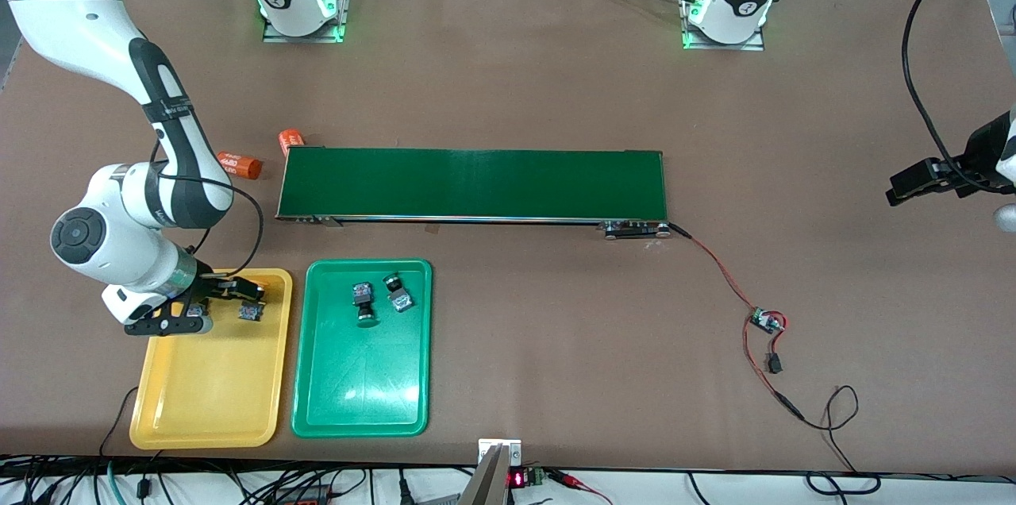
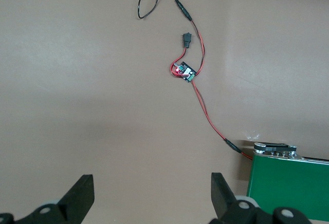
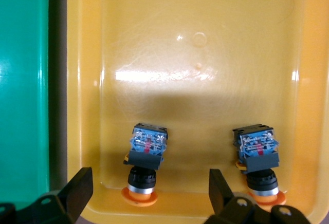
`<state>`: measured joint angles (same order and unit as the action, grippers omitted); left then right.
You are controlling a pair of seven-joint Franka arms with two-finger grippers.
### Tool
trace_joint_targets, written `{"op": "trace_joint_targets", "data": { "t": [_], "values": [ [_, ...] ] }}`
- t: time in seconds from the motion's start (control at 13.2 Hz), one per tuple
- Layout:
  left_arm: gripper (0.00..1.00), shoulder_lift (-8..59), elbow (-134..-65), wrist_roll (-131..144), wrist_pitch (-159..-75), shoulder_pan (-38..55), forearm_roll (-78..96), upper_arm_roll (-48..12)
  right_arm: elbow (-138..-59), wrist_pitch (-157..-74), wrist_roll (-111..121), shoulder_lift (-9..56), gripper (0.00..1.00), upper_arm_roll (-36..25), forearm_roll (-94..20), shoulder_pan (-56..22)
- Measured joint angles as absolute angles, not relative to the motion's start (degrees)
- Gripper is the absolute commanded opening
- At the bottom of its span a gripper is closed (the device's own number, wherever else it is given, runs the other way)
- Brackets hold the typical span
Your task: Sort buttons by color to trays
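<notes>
So, look at what you have on the table right now.
Right gripper (image 1: pixel 213 306): it hangs low over the yellow tray, at the end farther from the front camera. Its fingers (image 3: pixel 77 188) are spread apart and hold nothing.
Yellow tray (image 1: pixel 208 402): it sits at the right arm's end of the table, just beside the green tray.
Yellow buttons: you can see both in the yellow tray. One button (image 3: pixel 145 154) lies between the spread fingers. The second one (image 3: pixel 258 157) lies beside it. Each has its cap toward the tray's rim.
Green tray (image 1: pixel 361 402): it sits nearer to the front camera than the belt.
Green buttons: both are in the green tray, close together. One (image 1: pixel 363 302) lies beside its twin (image 1: pixel 398 291), at the end nearer the belt.
Orange tubes: one (image 1: pixel 240 164) lies by the right arm, and another (image 1: pixel 290 140) touches the belt's corner.
Belt (image 1: pixel 473 183): long and dark green, in the middle of the table.
Little board (image 1: pixel 767 321): red and black wires join it to the belt's end.
Left gripper (image 1: pixel 913 183): it waits over bare table at the left arm's end. Its fingers (image 2: pixel 82 196) are wide apart and hold nothing.
</notes>
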<state>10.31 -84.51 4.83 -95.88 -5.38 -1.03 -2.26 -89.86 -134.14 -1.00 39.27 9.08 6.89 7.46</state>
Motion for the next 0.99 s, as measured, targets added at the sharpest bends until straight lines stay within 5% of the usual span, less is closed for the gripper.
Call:
{"op": "trace_joint_targets", "data": {
  "t": [0.3,0.99],
  "values": [
    [1.00,10.32,-84.51,4.82,-95.89,-5.37,-1.03,-2.29,-90.32,-128.96,-1.00,33.94,1.00,9.28,6.89,7.00],
    [1.00,8.93,-84.47,4.00,-93.14,-4.76,-1.03,-3.72,-90.96,-94.71,-1.01,7.00,1.00,9.35,6.88,6.77]
  ]
}}
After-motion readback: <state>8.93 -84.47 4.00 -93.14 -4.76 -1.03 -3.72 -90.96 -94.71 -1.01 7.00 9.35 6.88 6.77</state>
